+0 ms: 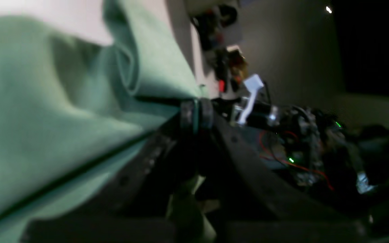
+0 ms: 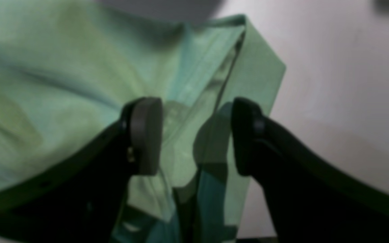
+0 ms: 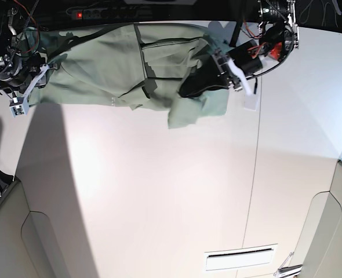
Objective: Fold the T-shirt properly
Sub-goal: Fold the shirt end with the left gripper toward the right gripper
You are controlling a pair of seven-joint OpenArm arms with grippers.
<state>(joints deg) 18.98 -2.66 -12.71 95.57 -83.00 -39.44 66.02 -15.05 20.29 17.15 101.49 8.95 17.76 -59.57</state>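
Observation:
The pale green T-shirt [image 3: 113, 63] lies crumpled across the far part of the white table [image 3: 159, 191], with one flap [image 3: 185, 113] hanging toward me. My left gripper [image 3: 184, 91] is over the shirt's right part, shut on a pinch of the fabric; in the left wrist view, green cloth [image 1: 46, 101] runs out from between the closed pads [image 1: 196, 114]. My right arm [image 3: 8, 66] is at the shirt's left end. In the right wrist view its gripper [image 2: 194, 135] stands open, its fingers [image 2: 145, 135] on either side of a folded edge of the T-shirt [image 2: 62, 84].
A black power strip [image 3: 95, 13] and cables run along the table's back edge. A small white part of my left gripper shows right of the shirt. A seam [image 3: 257, 174] runs down the table, and a white slot [image 3: 239, 259] sits near the front edge.

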